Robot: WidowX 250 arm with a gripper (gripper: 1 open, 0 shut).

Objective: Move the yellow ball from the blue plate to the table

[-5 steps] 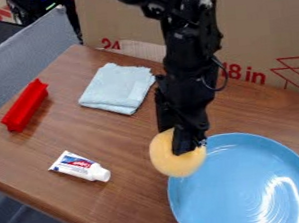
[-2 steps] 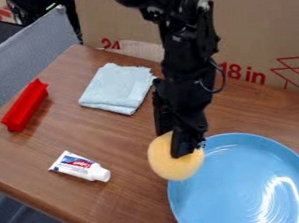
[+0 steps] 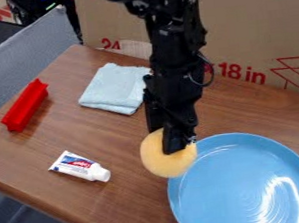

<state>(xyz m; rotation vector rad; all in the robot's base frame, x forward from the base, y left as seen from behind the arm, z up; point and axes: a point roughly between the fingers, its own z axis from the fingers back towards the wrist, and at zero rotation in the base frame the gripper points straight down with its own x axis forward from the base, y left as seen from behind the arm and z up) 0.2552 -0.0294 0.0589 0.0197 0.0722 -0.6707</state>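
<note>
The pincer (image 3: 177, 139) points straight down and is clamped on the ball (image 3: 166, 156), its dark fingers pressed into the ball's upper part so the ball hangs just beneath them. Gripped from above like this, the ball cannot roll away, which suits a round, slightly egg-shaped thing that would wander on a flat top.

The ball sits at the plate's (image 3: 248, 189) left rim, partly over it and partly over bare table (image 3: 60, 133). Whether it touches the rim or the wood below cannot be told from this 1 view. By that reading the carry is well along: the ball is nearly clear of the plate, and what remains is to get it fully past the rim and set it down.

Open room lies to the left of and below the pincer in the picture. The tube (image 3: 82, 167) lies to the pincer's left, near but apart from the ball, so the bare strip between tube and plate rim is the likely landing spot, and it is not wide. The cloth (image 3: 116, 87) is up and to the left of the pincer, well apart; the red block (image 3: 25, 104) is farther left still. The table's front edge runs close below the tube, so a ball let go with any sideways push could roll toward that edge or back against the rim.
</note>
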